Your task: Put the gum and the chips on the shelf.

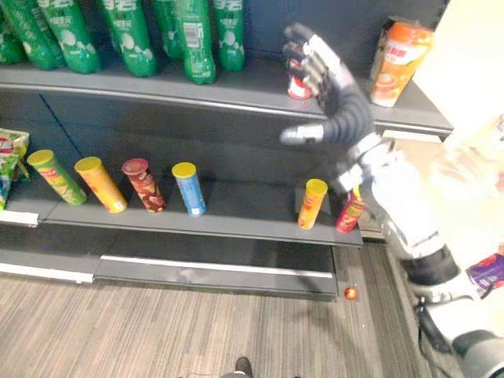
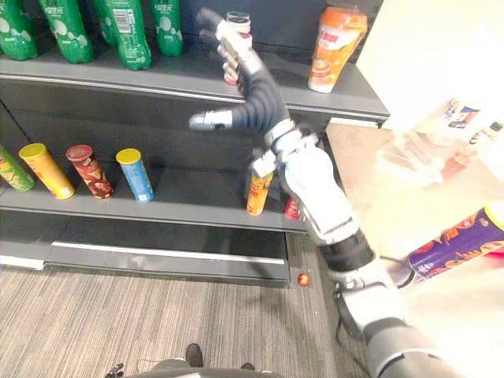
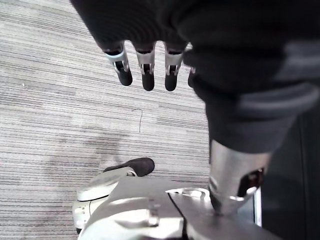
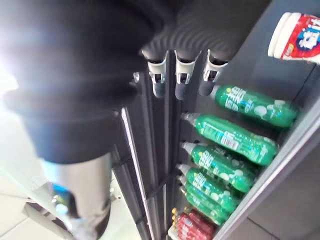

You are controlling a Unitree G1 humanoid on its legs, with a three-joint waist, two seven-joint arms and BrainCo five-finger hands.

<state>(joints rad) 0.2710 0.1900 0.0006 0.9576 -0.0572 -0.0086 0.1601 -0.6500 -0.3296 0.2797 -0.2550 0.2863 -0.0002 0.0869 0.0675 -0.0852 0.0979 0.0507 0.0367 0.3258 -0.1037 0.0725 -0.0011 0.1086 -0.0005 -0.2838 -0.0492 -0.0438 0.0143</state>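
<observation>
The gum (image 4: pixel 296 31), a small red-and-white tub, stands upright on the upper shelf (image 1: pixel 236 94), at about 12 o'clock in the head views. The right hand (image 1: pixel 335 90) hangs just in front of it, fingers spread straight and holding nothing. An orange carton (image 1: pixel 398 63) stands at 2 o'clock from the tub, green bottles (image 1: pixel 197 39) at 10 o'clock.

The chips (image 2: pixel 453 242) I take to be the purple can standing on the pale table (image 2: pixel 409 181) at 4 o'clock, not yet shelved. On the lower shelf (image 1: pixel 236 220), a yellow can (image 1: pixel 312 203) and a red can (image 1: pixel 350 213) stand close by the right forearm.

The left hand (image 3: pixel 145 75) hangs over the floor (image 3: pixel 60 100), fingers loose and empty.

Risks, as I judge them:
- Pulling the hand back carelessly could clip the tub and tip it off the shelf.
- The forearm could sweep the two nearby cans off their edge.
- The purple can may tip when grasped.
</observation>
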